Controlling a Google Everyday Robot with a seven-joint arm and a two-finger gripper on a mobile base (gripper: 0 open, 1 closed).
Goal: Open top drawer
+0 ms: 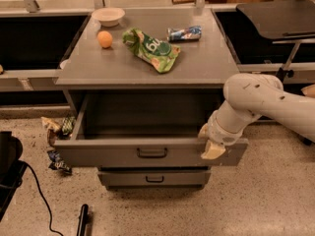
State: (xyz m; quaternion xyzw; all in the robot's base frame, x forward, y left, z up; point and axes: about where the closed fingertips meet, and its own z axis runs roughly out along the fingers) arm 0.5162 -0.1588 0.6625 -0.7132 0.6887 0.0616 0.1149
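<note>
The top drawer [98,154] is a wide grey front with a small dark loop handle [151,153]. It stands pulled well out of the grey cabinet [142,73], and its inside is dark and looks empty. My gripper [209,142], on a white arm [256,100] coming in from the right, sits at the right end of the drawer front, against its top edge. A shorter drawer front [155,178] is slightly open below.
On the cabinet top lie an orange [104,39], a white bowl [108,16], a green snack bag [150,49] and a blue can [184,33]. Wrappers [56,127] litter the floor at left, next to a black object with a cable [10,161]. A dark table [275,16] stands at right.
</note>
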